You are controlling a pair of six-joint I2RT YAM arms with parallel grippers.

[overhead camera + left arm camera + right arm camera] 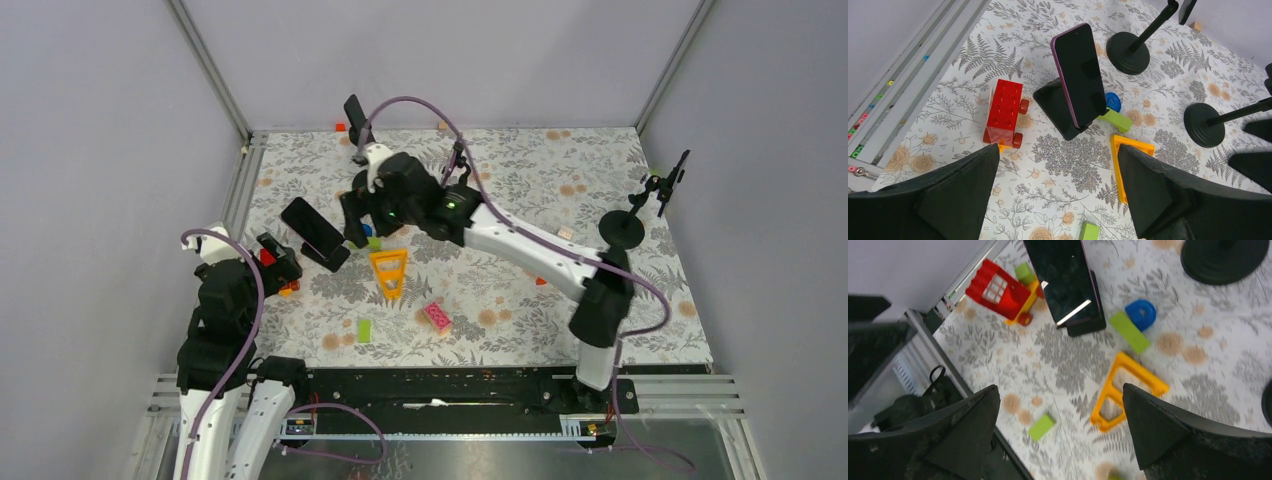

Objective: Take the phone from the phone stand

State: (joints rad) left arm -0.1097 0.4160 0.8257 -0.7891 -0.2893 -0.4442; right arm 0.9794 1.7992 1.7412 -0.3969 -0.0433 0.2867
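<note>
On the tabletop (560,160) the phone (1080,75) leans in its stand (1050,106); we should close the right end effector (1059,388), now apart, across its edges, then lift.

Finding no legible text, label, brand, number or sign in any view, neither on the dark screen of the phone (1079,75), nor on the red toy block (1004,107), nor on the fern-and-flower-printed counter (1073,150).
</note>
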